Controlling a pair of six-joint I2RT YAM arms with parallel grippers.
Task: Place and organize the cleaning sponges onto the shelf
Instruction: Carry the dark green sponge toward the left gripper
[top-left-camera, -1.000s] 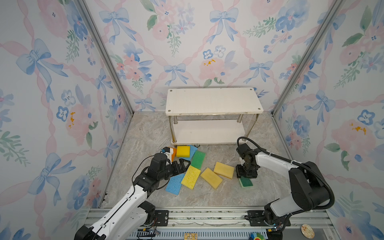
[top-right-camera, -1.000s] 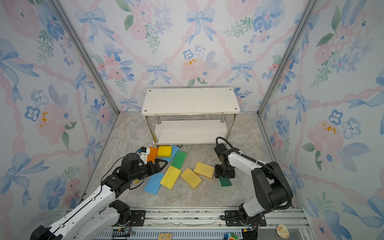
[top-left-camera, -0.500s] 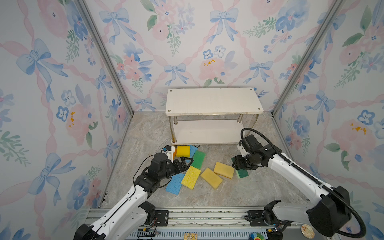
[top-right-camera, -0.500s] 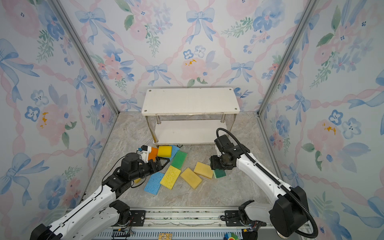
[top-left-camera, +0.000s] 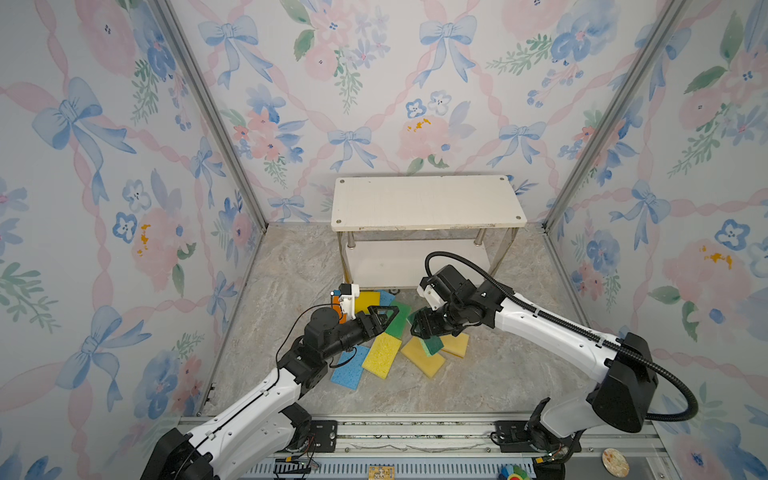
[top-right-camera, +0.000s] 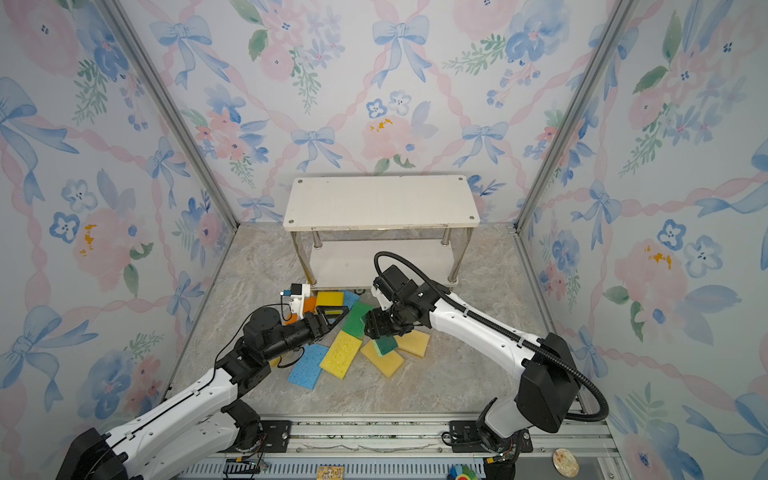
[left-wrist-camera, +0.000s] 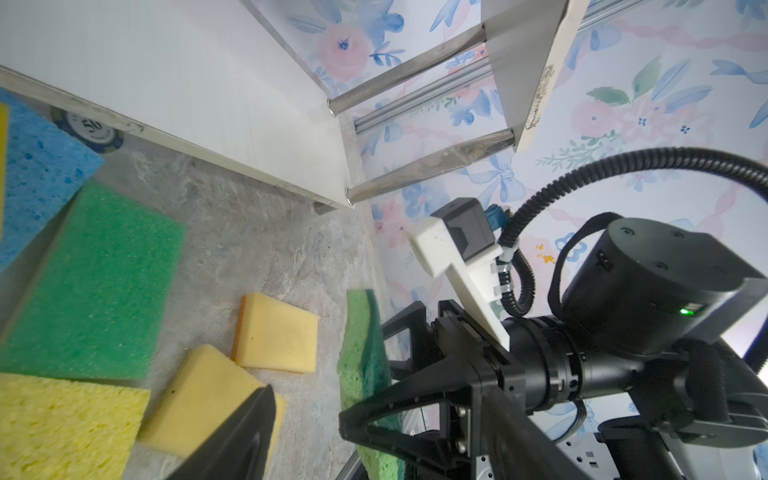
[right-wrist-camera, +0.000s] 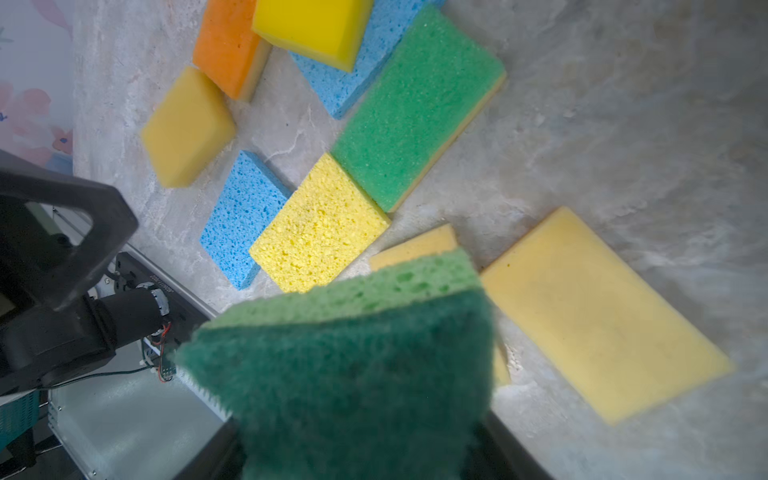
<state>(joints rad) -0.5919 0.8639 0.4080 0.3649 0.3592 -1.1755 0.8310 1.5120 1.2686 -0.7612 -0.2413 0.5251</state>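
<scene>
Right jaws clamp the dark green sponge (top-left-camera: 432, 345), carried leftward since a second ago, over yellow sponges (top-left-camera: 424, 360) before your shelf (top-left-camera: 424, 203); left jaws are wide open; whether they're starting to close you can't judge.

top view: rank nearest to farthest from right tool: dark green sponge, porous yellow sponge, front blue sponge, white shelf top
1. dark green rectangular sponge, in the right tool
2. porous yellow rectangular sponge, left
3. blue rectangular sponge, front left
4. white shelf top, back

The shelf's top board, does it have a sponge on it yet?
No, the shelf's top board is bare white all over in both top views.
</scene>
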